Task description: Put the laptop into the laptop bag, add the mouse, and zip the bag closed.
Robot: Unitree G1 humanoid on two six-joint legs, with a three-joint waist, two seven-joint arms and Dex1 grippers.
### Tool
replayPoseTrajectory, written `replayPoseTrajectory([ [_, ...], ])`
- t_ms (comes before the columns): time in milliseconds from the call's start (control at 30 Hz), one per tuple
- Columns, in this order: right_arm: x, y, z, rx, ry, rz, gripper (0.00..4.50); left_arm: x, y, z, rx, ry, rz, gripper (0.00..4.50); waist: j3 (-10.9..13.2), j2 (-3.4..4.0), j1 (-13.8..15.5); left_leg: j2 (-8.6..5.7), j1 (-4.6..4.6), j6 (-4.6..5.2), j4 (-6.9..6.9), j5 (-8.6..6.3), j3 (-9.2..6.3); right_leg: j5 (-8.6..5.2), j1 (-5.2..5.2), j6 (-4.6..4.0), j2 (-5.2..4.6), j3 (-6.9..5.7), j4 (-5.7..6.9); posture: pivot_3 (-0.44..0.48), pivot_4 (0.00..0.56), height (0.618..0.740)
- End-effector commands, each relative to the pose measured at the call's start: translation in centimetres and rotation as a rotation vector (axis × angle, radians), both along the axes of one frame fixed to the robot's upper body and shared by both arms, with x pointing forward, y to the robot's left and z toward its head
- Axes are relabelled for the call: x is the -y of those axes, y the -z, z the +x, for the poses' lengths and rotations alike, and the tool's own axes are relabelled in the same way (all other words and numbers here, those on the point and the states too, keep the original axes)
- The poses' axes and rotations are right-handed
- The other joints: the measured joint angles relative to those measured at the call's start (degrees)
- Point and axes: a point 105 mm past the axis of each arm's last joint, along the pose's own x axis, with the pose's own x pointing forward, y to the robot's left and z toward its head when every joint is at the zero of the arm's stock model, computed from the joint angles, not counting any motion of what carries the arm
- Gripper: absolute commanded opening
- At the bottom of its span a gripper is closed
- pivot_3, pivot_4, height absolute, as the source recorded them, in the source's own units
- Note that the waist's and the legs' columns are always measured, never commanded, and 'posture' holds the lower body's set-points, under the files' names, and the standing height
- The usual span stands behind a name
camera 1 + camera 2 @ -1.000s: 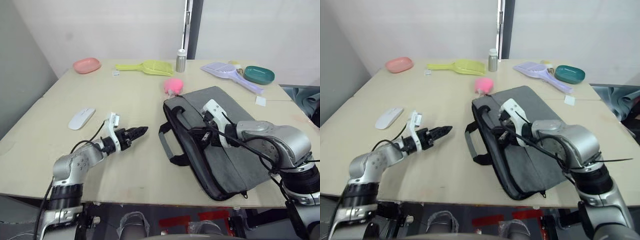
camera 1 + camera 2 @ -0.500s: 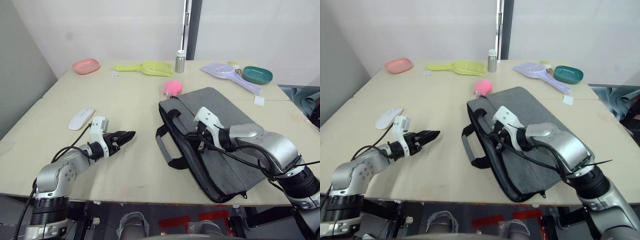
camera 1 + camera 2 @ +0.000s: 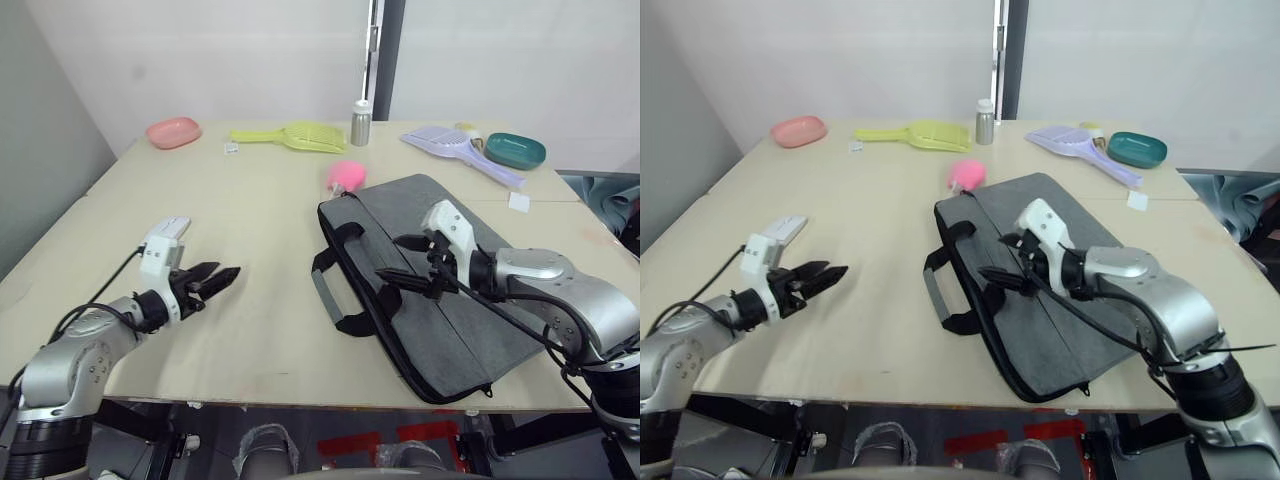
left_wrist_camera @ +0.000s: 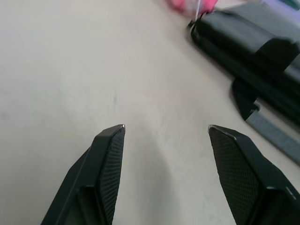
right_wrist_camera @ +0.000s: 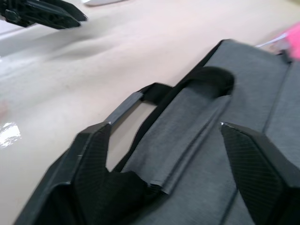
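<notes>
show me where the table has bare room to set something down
Bare wood lies between the left pincer and the laptop bag, and farther back between the mouse, pink dish and yellow scoop. It is crowded at the far right corner: purple scoop, teal dish.

Grey laptop bag (image 3: 440,270) w/ black handles, pink charm; tan table (image 3: 260,200).
</notes>
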Motion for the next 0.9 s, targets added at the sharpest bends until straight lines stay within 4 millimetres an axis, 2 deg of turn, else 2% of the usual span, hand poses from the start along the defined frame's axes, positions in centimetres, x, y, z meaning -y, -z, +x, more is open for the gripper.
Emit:
replayPoseTrajectory([
  [33,5.7,-2.4,0.7,0.233,0.163,-0.086,3.92,-6.8,-3.2,0.0,0.126,-0.141,0.095,2.99,-0.05,-0.12,-0.22,0.02,0.01,0.0,0.0,0.0,0.0,0.0,0.0,0.0,0.03,0.02,-0.01,0.0,0.15,0.74],
  [67,8.0,-2.6,0.8,0.244,0.225,-0.097,3.92,-8.1,-3.7,-0.1,0.145,-0.149,0.147,2.99,-0.06,-0.14,-0.44,0.03,0.0,0.01,0.0,-0.01,0.01,0.0,0.0,0.01,0.04,0.03,-0.05,0.0,0.15,0.74],
  [133,10.9,-3.0,0.7,0.254,0.305,-0.111,3.92,-9.9,-4.6,-0.2,0.16,-0.164,0.177,2.99,-0.07,-0.15,-0.61,-0.06,-0.02,0.11,0.0,-0.04,0.11,0.05,0.01,0.09,-0.04,0.09,-0.17,0.0,0.15,0.74],
  [267,15.2,-4.1,0.0,0.259,0.414,-0.129,3.92,-12.8,-5.5,-0.4,0.147,-0.197,0.196,2.99,-0.07,-0.15,-0.71,-0.04,0.01,0.19,-0.01,-0.03,0.15,0.08,0.0,0.07,-0.03,0.11,-0.17,0.0,0.15,0.74],
  [300,16.0,-4.3,-0.3,0.25,0.438,-0.113,3.92,-13.5,-5.5,-0.5,0.138,-0.204,0.203,2.99,-0.07,-0.15,-0.78,0.0,0.02,0.2,-0.01,-0.02,0.14,0.07,-0.01,0.04,0.0,0.09,-0.14,0.0,0.15,0.74],
  [367,19.6,-3.3,-1.7,0.194,0.52,-0.145,3.92,-15.4,-4.7,-1.5,0.073,-0.211,0.227,2.99,-0.09,-0.19,-0.74,0.0,0.02,0.23,-0.01,-0.01,0.14,0.06,0.0,0.02,0.0,0.1,-0.14,0.0,0.15,0.74],
  [500,23.5,-2.6,-3.1,0.141,0.615,-0.16,3.92,-18.1,-4.1,-2.6,0.019,-0.284,0.229,2.99,-0.11,-0.21,-0.77,-0.03,-0.02,0.55,-0.02,0.03,0.21,0.06,0.02,0.01,-0.05,0.09,-0.33,0.0,0.15,0.74],
  [600,25.0,-2.8,-3.3,0.145,0.648,-0.16,3.92,-19.0,-3.8,-3.0,0.002,-0.316,0.219,2.99,-0.1,-0.19,-0.83,-0.02,0.02,0.41,0.03,-0.07,0.24,0.08,0.0,-0.03,-0.08,0.11,-0.2,0.0,0.15,0.74],
  [700,26.0,-2.6,-3.4,0.138,0.654,-0.18,3.92,-18.9,-3.0,-3.1,-0.012,-0.3,0.229,2.99,-0.1,-0.19,-0.77,-0.01,0.07,0.41,0.13,-0.07,0.25,0.07,0.01,-0.06,-0.09,0.14,-0.06,0.0,0.15,0.74],
  [900,26.7,-2.3,-3.2,0.125,0.662,-0.173,3.92,-18.9,-3.1,-2.7,0.007,-0.307,0.226,2.99,-0.11,-0.21,-0.5,0.0,0.03,0.44,0.22,-0.08,0.24,0.08,0.01,-0.11,-0.1,0.13,-0.01,0.0,0.15,0.74],
])
